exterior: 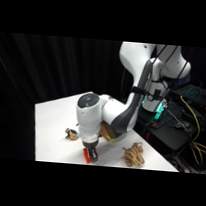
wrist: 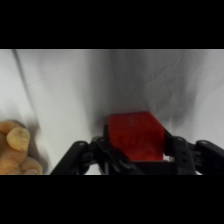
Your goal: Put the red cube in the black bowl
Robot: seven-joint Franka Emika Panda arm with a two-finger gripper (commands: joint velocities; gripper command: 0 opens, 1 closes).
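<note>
flat-faced red cube (wrist: 136, 136) between pincer (wrist: 137, 150)

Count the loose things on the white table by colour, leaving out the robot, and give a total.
Red: 1, the red cube
Tan: 1, a knobbly toy
Mixed dark and yellow: 1, a small object
Black: 0, no bowl in view
Total: 3

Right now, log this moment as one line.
claw: low at table, straddling cube | grip: unclear | bowl: not in view | tan toy: beside
</note>
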